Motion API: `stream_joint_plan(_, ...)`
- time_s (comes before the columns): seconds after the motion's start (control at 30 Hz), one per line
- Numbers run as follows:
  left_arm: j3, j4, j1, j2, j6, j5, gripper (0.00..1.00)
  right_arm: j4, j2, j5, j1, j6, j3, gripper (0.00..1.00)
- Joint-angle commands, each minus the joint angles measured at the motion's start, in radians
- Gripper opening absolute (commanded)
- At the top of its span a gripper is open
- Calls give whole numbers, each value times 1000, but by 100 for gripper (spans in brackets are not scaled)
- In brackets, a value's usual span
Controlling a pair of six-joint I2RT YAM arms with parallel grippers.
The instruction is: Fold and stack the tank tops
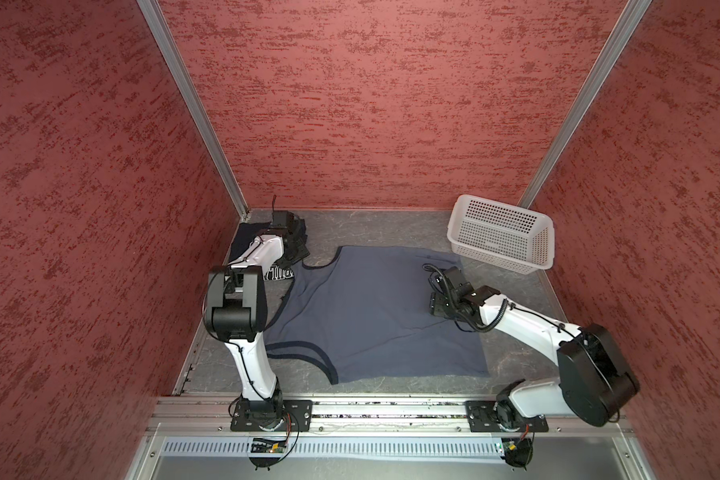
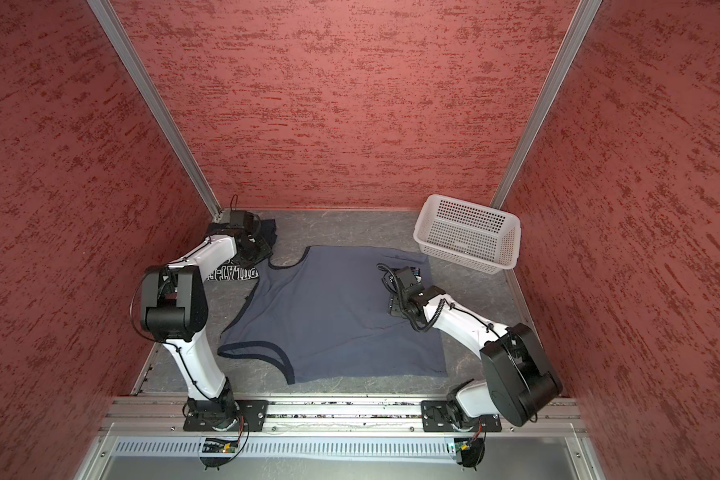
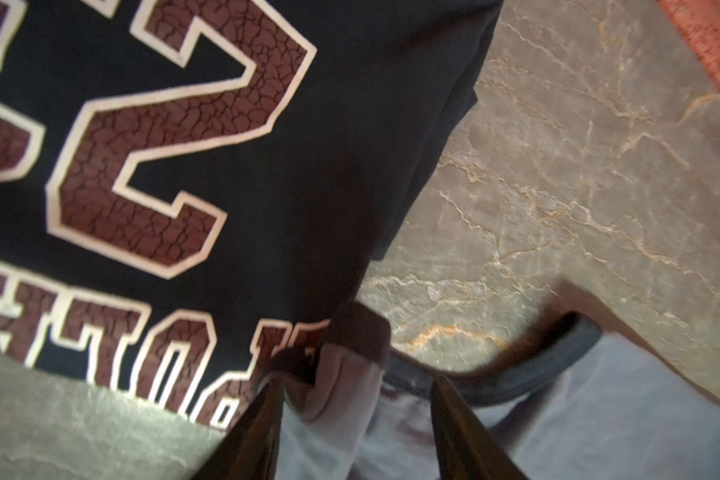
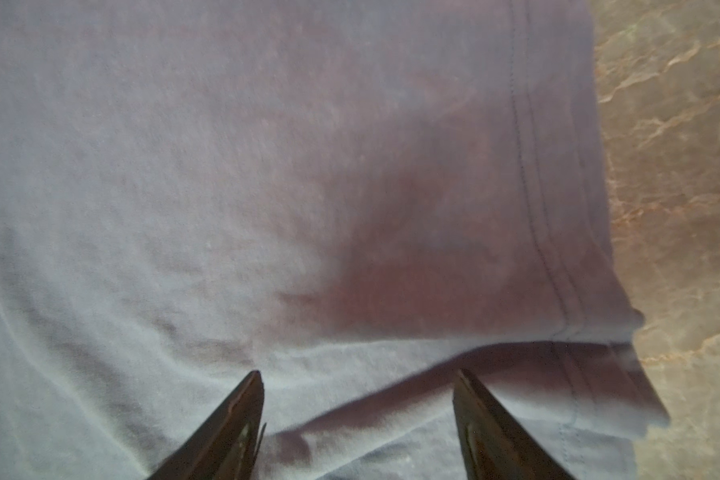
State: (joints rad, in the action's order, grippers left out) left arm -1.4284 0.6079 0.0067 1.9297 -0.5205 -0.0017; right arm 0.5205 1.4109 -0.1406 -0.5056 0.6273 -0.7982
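The slate tank top is lying just beside the basket, one strap between the jaws of your left hand; grasped or not, I cannot tell. Your right hand is hovering released over its hem. The navy tank top is touching that strap: you are risking dragging both.

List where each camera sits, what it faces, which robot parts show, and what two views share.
Both top views: high above the front rail, looking down on the blue-grey tank top and basket; both arms show.
Left wrist: on the left arm, facing the navy tank top; left gripper fingers show.
Right wrist: on the right arm, facing blue-grey cloth; right gripper fingers show.
Shared: both wrist views show that blue-grey top.
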Motion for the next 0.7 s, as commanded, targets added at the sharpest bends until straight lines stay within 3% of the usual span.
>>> stream_joint_plan(0.0, -32, 10, 16, 33, 22, -29, 46, -12, 4, -6, 6, -4, -7, 74)
stream_joint_plan(0.17, -24, -6, 30, 5, 22, -33, 15, 11, 13, -38, 7, -11, -32, 74)
stream_joint_plan(0.27, 50, -33, 41, -106, 3, -104, 7, 28, 32, -76, 12, -15, -47, 74)
stream_joint_plan(0.4, 177, -88, 88, -267, -30, -137, 6, 15, 84, -71, 24, -21, -54, 74)
stream_joint_plan(0.57, 257, -81, 154, -343, -40, -113, 6, -20, 140, -38, 24, -26, -48, 74)
stream_joint_plan(0.63, 288, -108, 179, -350, -39, -74, 9, -25, 148, -30, 24, -33, -54, 74)
stream_joint_plan(0.67, 295, -121, 189, -341, -34, -46, 16, -25, 149, -28, 24, -39, -64, 74)
